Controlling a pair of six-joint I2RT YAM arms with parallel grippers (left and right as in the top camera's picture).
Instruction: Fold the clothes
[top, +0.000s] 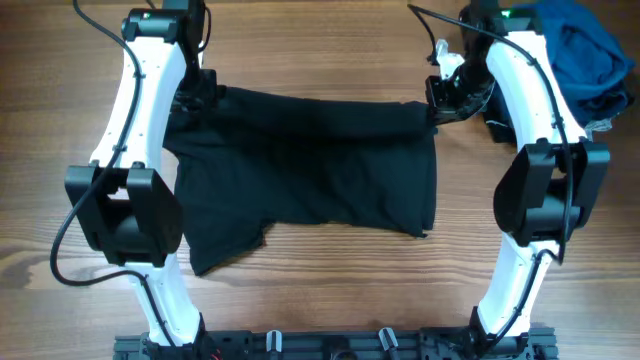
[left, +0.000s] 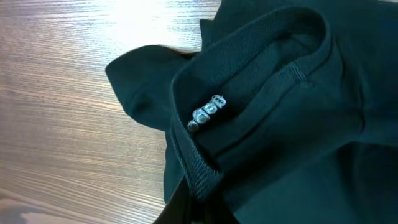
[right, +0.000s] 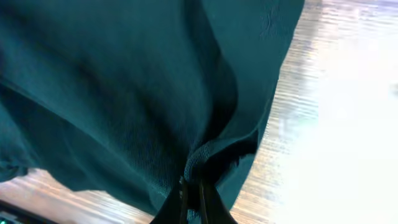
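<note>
The black T-shirt lies spread across the middle of the table, and its far edge is stretched between the two grippers. My left gripper is shut on the shirt's far left corner. In the left wrist view its fingers pinch the ribbed collar, close to a small white logo. My right gripper is shut on the shirt's far right corner. In the right wrist view its fingers clamp a bunched hem of the shirt.
A pile of blue and dark garments sits at the far right corner, behind the right arm. Bare wooden table lies in front of the shirt. One sleeve sticks out at the near left.
</note>
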